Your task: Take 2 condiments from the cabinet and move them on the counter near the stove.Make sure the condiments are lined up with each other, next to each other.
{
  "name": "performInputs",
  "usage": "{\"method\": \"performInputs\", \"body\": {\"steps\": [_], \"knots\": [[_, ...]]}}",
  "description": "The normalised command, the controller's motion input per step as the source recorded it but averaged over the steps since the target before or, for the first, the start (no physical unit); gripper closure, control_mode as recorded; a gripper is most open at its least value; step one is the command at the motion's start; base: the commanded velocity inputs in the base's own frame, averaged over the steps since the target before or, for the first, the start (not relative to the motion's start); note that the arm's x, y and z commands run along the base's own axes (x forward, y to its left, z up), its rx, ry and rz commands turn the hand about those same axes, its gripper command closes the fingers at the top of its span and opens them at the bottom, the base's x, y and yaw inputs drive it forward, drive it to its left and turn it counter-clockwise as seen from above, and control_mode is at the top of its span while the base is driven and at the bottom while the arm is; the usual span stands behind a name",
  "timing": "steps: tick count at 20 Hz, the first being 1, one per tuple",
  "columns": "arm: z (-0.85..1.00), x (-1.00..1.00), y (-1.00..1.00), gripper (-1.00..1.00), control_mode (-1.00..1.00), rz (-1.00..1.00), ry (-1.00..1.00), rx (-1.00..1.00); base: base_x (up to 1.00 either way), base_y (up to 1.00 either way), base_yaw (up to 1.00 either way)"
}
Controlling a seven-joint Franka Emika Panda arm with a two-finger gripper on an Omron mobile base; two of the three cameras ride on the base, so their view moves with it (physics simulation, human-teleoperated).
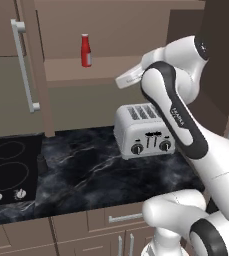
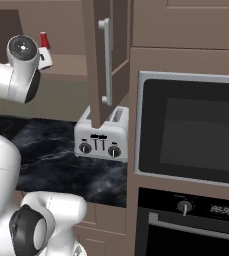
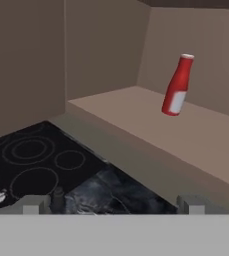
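Note:
The slim red bottle [image 1: 86, 50] stands upright on the shelf of the open cabinet [image 1: 71, 67]; it also shows in the hand view [image 3: 177, 86] and, half hidden by the arm, in the right base view [image 2: 44, 39]. A small dark shaker [image 1: 41, 162] stands on the black counter [image 1: 96, 170] beside the stove [image 1: 8, 170], low in the hand view [image 3: 59, 196]. My gripper [image 3: 111, 206] hangs in the air right of the shelf, well short of the bottle, open with nothing between its fingers. Its white hand [image 1: 127, 78] points left toward the cabinet.
A silver toaster [image 1: 143, 131] stands on the counter under my arm. The cabinet's open door with its long handle [image 1: 23, 65] hangs left of the shelf. Another door [image 2: 103, 65] and a built-in oven [image 2: 191, 130] stand to the right. Drawers [image 1: 121, 218] run below the counter.

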Motion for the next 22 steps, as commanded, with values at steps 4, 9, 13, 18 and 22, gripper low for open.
{"method": "performInputs", "body": {"steps": [4, 9, 13, 18, 22], "knots": [[0.09, 0.16, 0.00, -1.00, -1.00, 0.00, 0.00, 0.00, 0.00, 0.00, 0.00], [0.02, 0.27, 0.00, -1.00, -1.00, -0.01, 0.00, 0.00, 0.00, 0.00, 0.00], [0.00, 0.28, 0.01, -1.00, -1.00, -0.03, 0.00, 0.00, 0.00, 0.00, 0.00], [0.00, 0.23, 0.06, -1.00, -1.00, -0.06, 0.00, 0.00, 0.00, 0.00, 0.00], [0.00, 0.16, 0.13, -1.00, -1.00, -0.07, 0.00, 0.00, 0.00, 0.00, 0.00]]}}
